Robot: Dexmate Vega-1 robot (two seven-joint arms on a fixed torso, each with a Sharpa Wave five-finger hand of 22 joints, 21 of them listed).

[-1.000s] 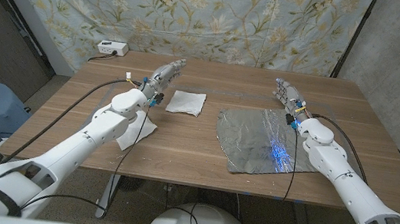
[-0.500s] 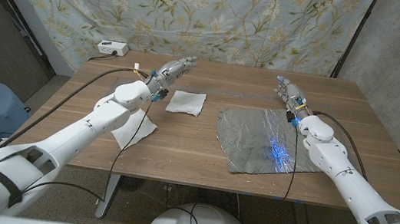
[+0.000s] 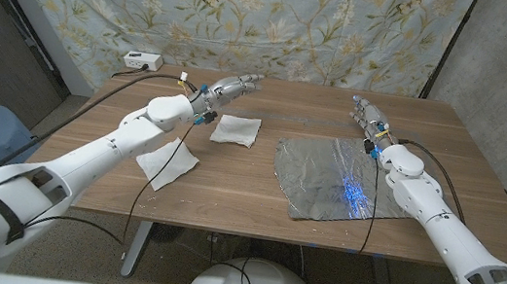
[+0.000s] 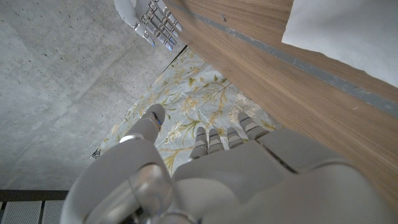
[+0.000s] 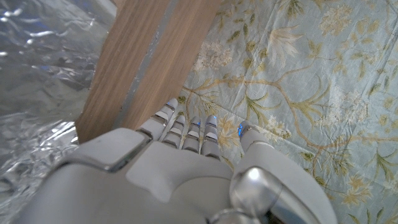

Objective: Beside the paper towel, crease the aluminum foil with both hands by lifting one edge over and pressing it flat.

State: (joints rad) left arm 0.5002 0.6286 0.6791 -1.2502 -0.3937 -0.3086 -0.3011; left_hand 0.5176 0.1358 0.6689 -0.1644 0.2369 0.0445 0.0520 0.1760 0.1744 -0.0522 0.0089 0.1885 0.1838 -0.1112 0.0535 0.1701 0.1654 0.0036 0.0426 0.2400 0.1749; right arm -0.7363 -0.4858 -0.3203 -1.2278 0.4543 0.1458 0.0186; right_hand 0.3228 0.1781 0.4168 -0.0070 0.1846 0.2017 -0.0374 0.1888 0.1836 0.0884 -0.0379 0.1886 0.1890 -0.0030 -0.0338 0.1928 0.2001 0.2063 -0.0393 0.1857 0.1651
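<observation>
On the wooden desk (image 3: 259, 177) the aluminum foil (image 3: 327, 176) lies unfolded beside the paper towel (image 3: 235, 130); left hand (image 3: 231, 87) and right hand (image 3: 367, 114) hover empty, fingers extended, seemingly ready to reach.

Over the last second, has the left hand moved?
Yes. The left hand has swung toward the robot's right, from beyond the folded paper towel's left corner to above its far edge.
</observation>
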